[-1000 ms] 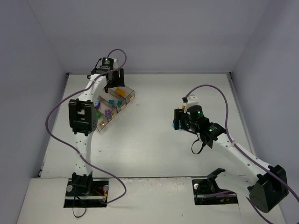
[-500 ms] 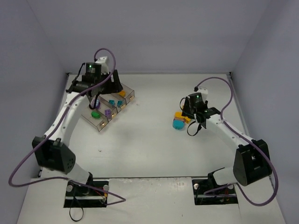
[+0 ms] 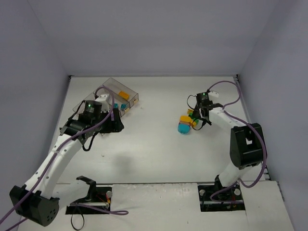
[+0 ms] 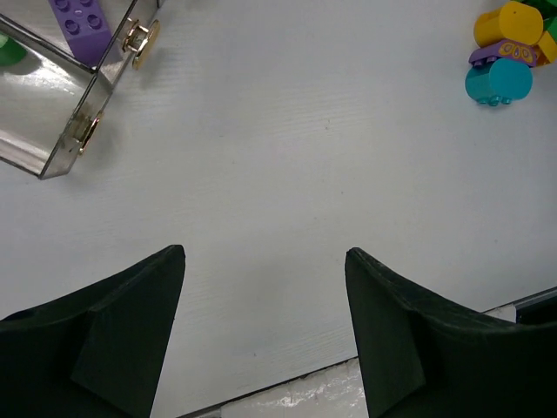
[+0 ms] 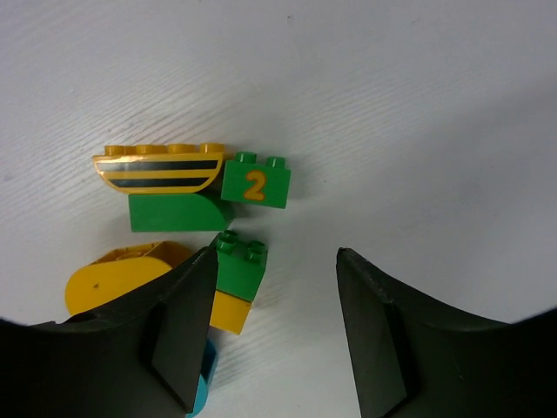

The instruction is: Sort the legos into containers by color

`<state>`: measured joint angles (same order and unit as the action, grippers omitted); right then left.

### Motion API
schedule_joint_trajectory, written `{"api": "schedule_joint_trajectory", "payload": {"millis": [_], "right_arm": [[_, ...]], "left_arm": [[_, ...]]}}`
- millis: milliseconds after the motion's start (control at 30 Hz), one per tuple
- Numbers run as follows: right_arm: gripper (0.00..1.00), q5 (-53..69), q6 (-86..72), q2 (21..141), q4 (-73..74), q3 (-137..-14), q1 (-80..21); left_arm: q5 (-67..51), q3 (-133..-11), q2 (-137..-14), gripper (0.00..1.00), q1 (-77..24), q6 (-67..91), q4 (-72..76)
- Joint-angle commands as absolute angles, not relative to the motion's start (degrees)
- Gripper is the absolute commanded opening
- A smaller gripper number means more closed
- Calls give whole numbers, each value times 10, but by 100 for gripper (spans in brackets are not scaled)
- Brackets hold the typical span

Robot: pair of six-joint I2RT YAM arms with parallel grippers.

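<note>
Left hand (image 4: 263, 261) open, empty, over white tabletop (image 4: 287, 148) near clear smoky plastic bins (image 4: 35, 113). Right hand (image 5: 274, 261) open, empty, over green and yellow plastic bricks (image 5: 255, 185).

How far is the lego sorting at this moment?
Partly done: the clear plastic bins already hold a purple brick and an orange brick. Nothing is in hand: left gripper and right gripper are open. Remaining: the loose pile, including a green number-2 brick and a cyan rounded brick.
</note>
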<state>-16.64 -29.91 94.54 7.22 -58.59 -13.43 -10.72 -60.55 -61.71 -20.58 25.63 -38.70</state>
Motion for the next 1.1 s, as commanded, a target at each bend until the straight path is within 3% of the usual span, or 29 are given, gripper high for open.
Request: {"api": "schedule_joint_trajectory", "payload": {"millis": [0, 467, 1067], "right_arm": [[53, -179, -320, 946, 59, -610, -117], [47, -64, -262, 954, -17, -598, -69], [45, -40, -240, 1004, -59, -574, -55]], "left_arm": [[-93, -605, -584, 68, -210, 268, -389], [-107, -592, -584, 68, -209, 277, -387], [-104, -576, -575, 68, -210, 275, -400]]}}
